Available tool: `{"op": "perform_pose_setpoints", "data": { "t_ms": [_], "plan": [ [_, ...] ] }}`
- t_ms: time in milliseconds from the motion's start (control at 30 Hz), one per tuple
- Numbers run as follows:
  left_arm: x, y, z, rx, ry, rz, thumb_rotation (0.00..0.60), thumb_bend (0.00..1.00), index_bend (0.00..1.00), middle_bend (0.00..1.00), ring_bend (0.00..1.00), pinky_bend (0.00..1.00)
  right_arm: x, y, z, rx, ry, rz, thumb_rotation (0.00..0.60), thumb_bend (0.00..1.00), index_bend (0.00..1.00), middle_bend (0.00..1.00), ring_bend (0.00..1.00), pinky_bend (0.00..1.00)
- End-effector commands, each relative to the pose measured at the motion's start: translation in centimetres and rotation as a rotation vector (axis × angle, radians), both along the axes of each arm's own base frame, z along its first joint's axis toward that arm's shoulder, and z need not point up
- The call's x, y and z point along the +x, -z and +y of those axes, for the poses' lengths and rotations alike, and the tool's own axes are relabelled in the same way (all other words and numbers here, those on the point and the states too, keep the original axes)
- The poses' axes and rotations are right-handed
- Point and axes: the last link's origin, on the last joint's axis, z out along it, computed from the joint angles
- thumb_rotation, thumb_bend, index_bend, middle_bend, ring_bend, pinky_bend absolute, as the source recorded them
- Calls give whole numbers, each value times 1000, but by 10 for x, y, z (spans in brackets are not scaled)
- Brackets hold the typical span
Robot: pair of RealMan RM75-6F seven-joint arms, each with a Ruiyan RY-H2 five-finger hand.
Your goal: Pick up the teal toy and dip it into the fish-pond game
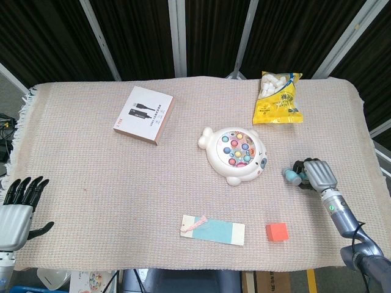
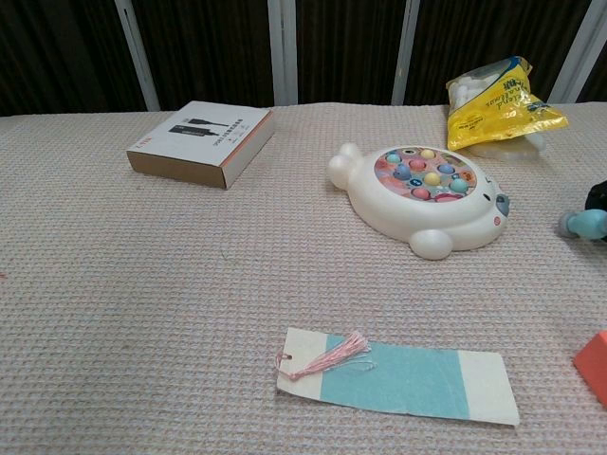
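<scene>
Letting go of the small teal plastic toy with my right hand, fingers opening round it, down on the bench right of the white fish-pond game. My left hand hangs empty, fingers spread.

The right hand sits low near the right edge of the surface, back upward, its fingers opening round the teal toy, which sticks out toward the middle of the surface; the grey forearm runs back from the wrist to the near right corner. In the chest view only a dark sliver of this hand shows at the right border. The left hand hangs off the near left corner, holding nothing, fingers straight and apart, thumb out to the side.
</scene>
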Motion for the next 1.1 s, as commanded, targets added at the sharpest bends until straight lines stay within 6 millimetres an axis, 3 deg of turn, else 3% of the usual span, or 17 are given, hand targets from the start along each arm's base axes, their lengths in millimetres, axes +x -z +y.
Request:
{"op": "perform_pose_setpoints", "data": {
  "t_ms": [33, 700, 1100],
  "plan": [
    [0, 0, 0, -2, 1, 0, 600, 111, 98, 56, 0, 0, -1, 0, 0, 3, 5, -1, 600, 352, 480, 508, 331, 309],
    [0, 5, 5, -16, -6, -2, 600, 110, 98, 56, 0, 0, 23, -25, -28, 30, 58, -5, 600, 350, 345, 394, 225, 218],
    [-2, 6, 7, -18, -13, -3, 600, 111, 98, 56, 0, 0, 27, -24, -33, 43, 86, 53, 600, 351, 307, 380, 205, 193]
  ]
}}
